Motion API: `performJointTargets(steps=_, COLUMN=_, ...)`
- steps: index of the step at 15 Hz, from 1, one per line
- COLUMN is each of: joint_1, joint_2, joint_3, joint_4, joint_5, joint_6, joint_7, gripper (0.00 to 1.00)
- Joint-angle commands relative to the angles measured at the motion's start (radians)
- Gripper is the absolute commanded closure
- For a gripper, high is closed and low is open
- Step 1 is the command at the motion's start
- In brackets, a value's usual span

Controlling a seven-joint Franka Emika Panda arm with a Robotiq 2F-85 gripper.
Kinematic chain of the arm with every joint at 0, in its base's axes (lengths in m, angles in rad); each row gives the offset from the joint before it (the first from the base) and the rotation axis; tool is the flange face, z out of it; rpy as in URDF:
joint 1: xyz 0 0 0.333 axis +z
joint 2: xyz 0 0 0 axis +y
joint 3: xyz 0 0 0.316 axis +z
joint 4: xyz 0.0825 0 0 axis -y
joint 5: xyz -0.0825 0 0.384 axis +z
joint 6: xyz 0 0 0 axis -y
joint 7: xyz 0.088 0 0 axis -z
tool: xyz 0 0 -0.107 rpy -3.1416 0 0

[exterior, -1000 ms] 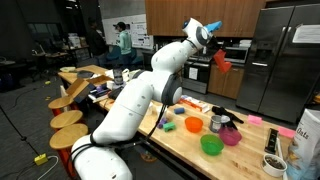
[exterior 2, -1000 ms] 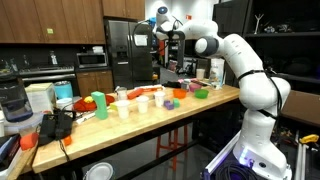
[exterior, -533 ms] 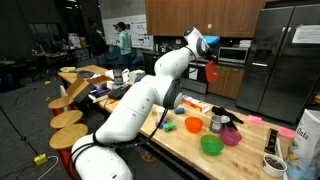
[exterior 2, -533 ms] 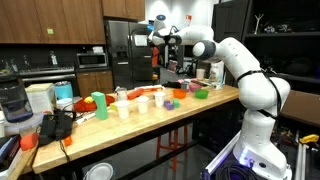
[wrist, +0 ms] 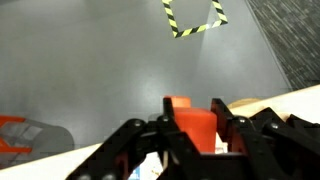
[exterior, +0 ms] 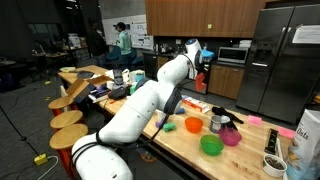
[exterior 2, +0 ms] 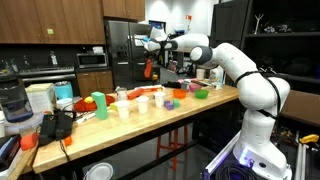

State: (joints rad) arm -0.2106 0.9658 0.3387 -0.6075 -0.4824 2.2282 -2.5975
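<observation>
Fingers [wrist: 226, 125] pinch a red-orange object [wrist: 190, 122] from both sides; the object sits between them and protrudes past the tips. Just beside the fingers runs the edge of the wooden surface [wrist: 285, 103]. Beyond them lies the grey floor [wrist: 90, 60] with a yellow-black tape mark [wrist: 195, 19]. In an exterior view, the green bowl [exterior: 211, 145] stands well apart, below the raised fingers.
</observation>
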Motion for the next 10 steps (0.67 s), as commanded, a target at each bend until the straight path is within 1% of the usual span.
performJointTargets(steps=1, joint_1=-0.049, joint_2=-0.039, joint_3=0.15, joint_4=-0.07, joint_5=-0.095, joint_6=-0.006, joint_7=-0.005, gripper=0.83)
performJointTargets(steps=3, joint_1=-0.096, joint_2=-0.048, joint_3=0.28, joint_4=-0.123, joint_5=-0.18, joint_6=-0.005, joint_7=-0.004, gripper=0.83)
performJointTargets(steps=6, joint_1=-0.191, joint_2=-0.032, joint_3=0.516, joint_4=-0.202, joint_5=-0.313, joint_6=-0.011, joint_7=-0.004, gripper=0.83)
performJointTargets(steps=7, joint_1=-0.223, joint_2=-0.02, joint_3=0.594, joint_4=-0.223, joint_5=-0.359, joint_6=-0.029, joint_7=-0.004, gripper=0.83)
performJointTargets(steps=10, joint_1=-0.31, joint_2=0.025, joint_3=0.799, joint_4=-0.27, joint_5=-0.491, joint_6=-0.102, joint_7=-0.004, gripper=0.83)
